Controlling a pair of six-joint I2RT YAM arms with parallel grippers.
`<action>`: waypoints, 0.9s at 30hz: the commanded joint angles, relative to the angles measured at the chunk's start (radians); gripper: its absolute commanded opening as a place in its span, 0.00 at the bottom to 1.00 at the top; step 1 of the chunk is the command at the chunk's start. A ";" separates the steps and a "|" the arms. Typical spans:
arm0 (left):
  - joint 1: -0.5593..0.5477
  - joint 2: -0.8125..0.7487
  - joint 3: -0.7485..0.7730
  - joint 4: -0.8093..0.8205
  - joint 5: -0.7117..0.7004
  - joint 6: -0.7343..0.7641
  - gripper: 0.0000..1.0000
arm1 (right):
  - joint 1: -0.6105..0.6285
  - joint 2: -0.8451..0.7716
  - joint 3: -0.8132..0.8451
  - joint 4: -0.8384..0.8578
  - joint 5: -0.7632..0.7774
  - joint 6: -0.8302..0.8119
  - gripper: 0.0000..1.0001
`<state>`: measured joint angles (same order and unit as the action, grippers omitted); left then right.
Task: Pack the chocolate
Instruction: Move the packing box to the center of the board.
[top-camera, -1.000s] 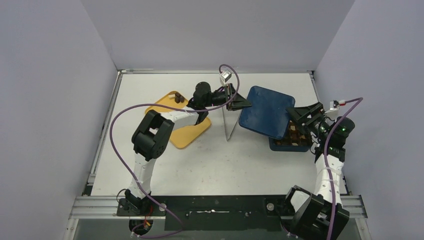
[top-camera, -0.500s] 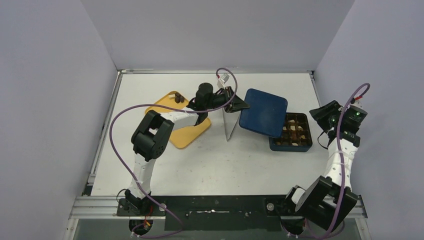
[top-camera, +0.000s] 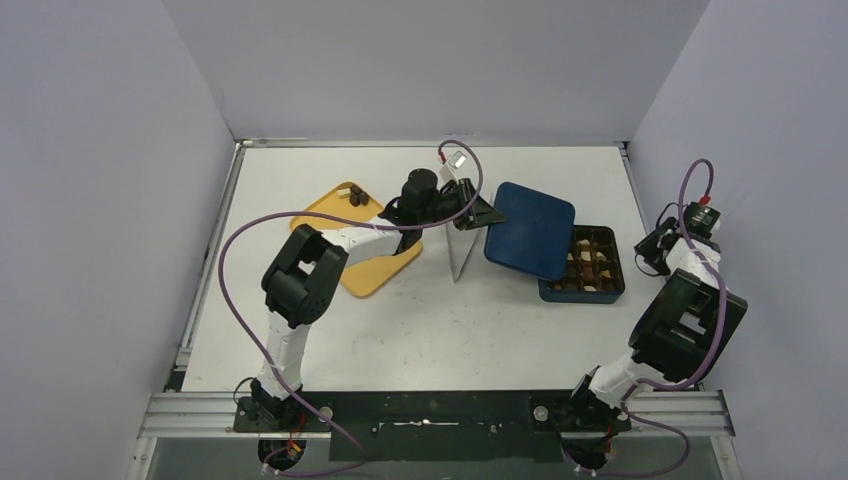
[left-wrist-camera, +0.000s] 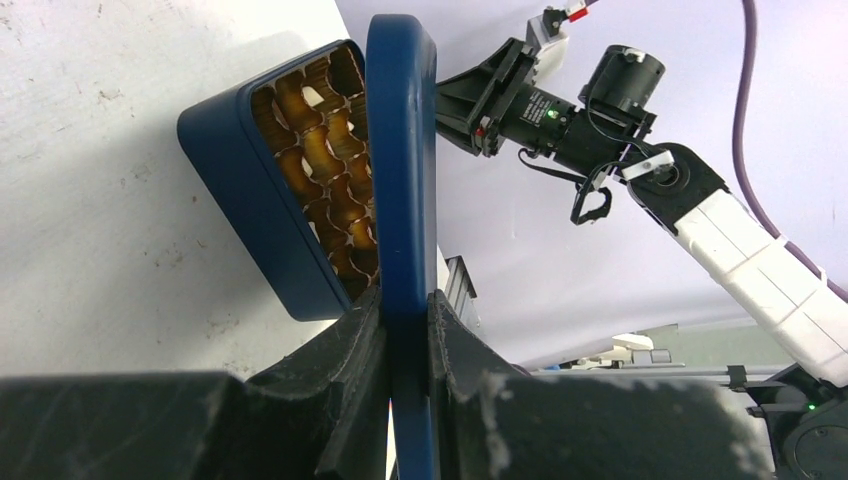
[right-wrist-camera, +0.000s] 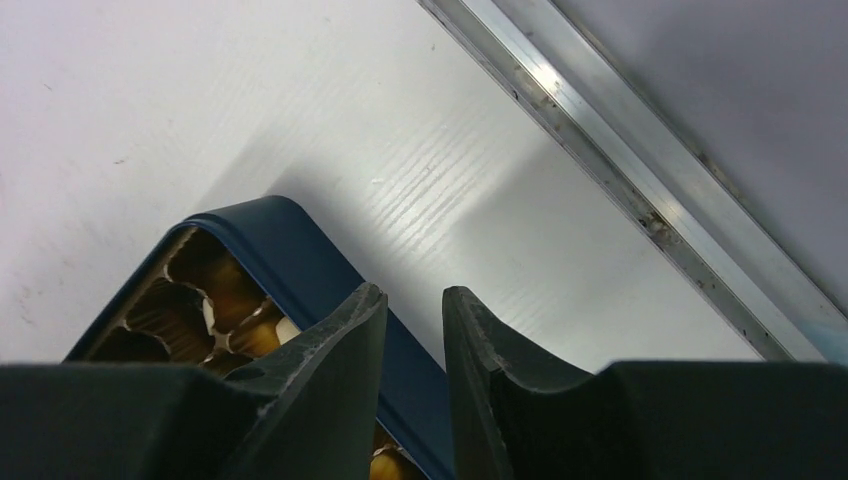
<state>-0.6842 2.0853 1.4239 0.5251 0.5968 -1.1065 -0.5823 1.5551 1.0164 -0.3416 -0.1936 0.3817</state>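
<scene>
**Right arm pulls clear of the box; lid still poised over it**

Top view: the right end effector (top-camera: 650, 248) has swung back from above the blue box (top-camera: 585, 293) to the right edge of the counter (top-camera: 420, 330). The left end effector (top-camera: 478, 212) keeps its grip on the blue lid (top-camera: 530, 228), which has barely moved and overlaps the box's left side. Chocolate (top-camera: 588, 262) sits in the uncovered compartments. A few pieces (top-camera: 352, 196) remain on the yellow plate (top-camera: 375, 268), so packing looks unfinished, though the box is now free for closing. The metal tongs (top-camera: 460, 255) lie between plate and lid, close to the left arm's path.

Left wrist: the left end effector (left-wrist-camera: 405, 310) is clamped tight on the lid's (left-wrist-camera: 400, 150) edge. The box (left-wrist-camera: 240, 190) and its gold cups sit just behind the lid, with the right arm (left-wrist-camera: 700, 200) well beyond.

Right wrist: the right end effector (right-wrist-camera: 415, 310) has its jaws nearly together, a narrow gap left and nothing between them. The box's corner (right-wrist-camera: 320, 255) lies just below, with a cream piece (right-wrist-camera: 288, 328) visible inside
</scene>
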 joint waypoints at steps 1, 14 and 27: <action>0.003 -0.060 0.047 0.054 -0.019 0.010 0.00 | 0.021 0.030 0.018 0.024 0.030 -0.031 0.28; 0.016 -0.076 0.017 0.061 0.005 -0.005 0.00 | 0.166 0.084 -0.089 0.041 -0.092 -0.089 0.29; 0.008 -0.023 0.007 0.106 -0.014 -0.078 0.00 | 0.193 -0.086 -0.171 -0.034 -0.042 -0.029 0.32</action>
<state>-0.6727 2.0850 1.4239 0.5198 0.5873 -1.1194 -0.3790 1.5509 0.8478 -0.3328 -0.2890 0.3237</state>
